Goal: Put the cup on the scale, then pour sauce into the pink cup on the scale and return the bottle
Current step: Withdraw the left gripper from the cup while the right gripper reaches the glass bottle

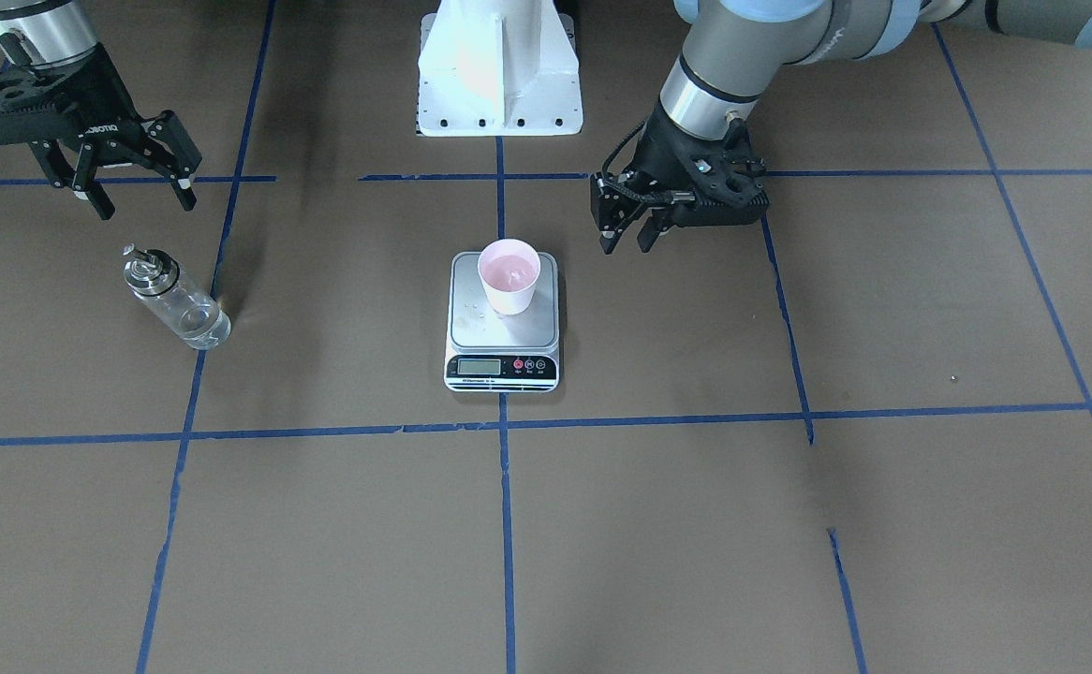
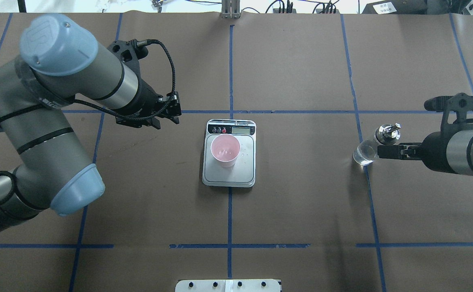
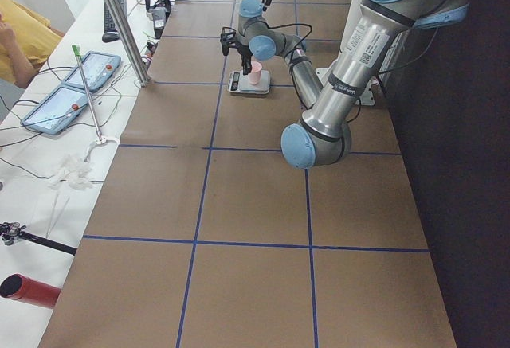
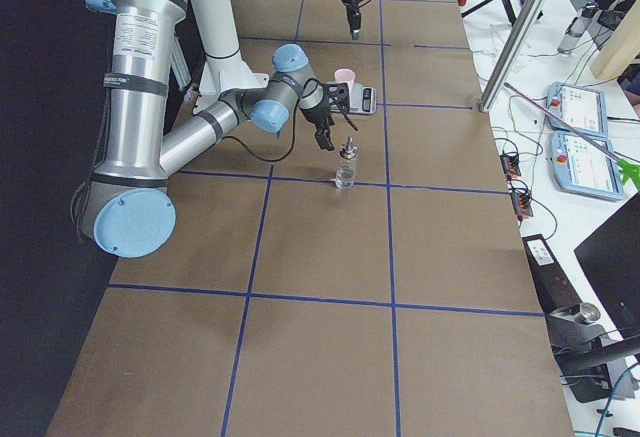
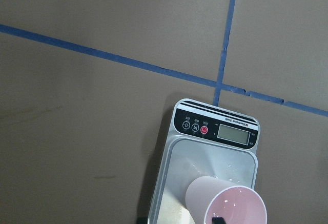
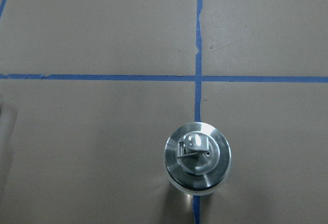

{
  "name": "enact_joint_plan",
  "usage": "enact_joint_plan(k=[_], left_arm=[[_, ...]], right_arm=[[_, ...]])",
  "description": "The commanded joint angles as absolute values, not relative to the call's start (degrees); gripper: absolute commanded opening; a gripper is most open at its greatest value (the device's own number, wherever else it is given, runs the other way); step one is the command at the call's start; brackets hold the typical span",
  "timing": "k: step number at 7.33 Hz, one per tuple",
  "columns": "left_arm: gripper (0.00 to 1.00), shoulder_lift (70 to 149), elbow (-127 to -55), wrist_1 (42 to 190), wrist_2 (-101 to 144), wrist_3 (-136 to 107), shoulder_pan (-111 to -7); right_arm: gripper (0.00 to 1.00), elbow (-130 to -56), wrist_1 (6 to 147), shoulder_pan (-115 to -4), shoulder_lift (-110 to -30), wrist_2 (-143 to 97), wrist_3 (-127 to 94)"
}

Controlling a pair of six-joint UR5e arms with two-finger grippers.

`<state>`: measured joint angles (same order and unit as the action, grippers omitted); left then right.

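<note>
The pale pink cup (image 1: 509,276) stands upright on the silver platform of the scale (image 1: 502,373), toward its back; it also shows in the overhead view (image 2: 224,151) and the left wrist view (image 5: 233,206). My left gripper (image 1: 626,245) is open and empty, hovering beside the scale, apart from the cup. The clear bottle (image 1: 178,301) with the silver spout cap stands upright on the table on a blue tape line. My right gripper (image 1: 143,201) is open and empty, above and just behind the bottle, not touching it. The right wrist view looks straight down on the cap (image 6: 197,157).
The robot's white base (image 1: 499,70) stands behind the scale. Blue tape lines (image 1: 509,426) divide the brown table top. Tablets and cables (image 3: 76,85) lie on a side bench beyond the table's edge.
</note>
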<state>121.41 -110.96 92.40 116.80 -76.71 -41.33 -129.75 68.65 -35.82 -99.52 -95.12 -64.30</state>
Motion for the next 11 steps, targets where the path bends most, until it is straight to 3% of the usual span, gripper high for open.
enact_joint_plan(k=[1, 6, 8, 11], left_arm=[[0.53, 117.9, -113.0, 91.5, 116.6, -70.9, -43.3], [0.53, 117.8, -113.0, 90.7, 116.3, -70.8, -43.4], [0.53, 117.8, -112.9, 90.4, 116.2, -70.8, -43.6], [0.54, 117.9, -113.1, 90.4, 116.3, -70.8, -43.8]], right_arm=[[1.00, -128.9, 68.7, -30.3, -100.6, -84.2, -64.8], [1.00, -122.3, 67.9, -17.3, -99.8, -60.5, -77.5], [1.00, -115.5, 57.1, -15.7, -99.8, -52.5, -78.7], [1.00, -110.7, 55.6, -12.8, -99.3, -41.3, -78.7]])
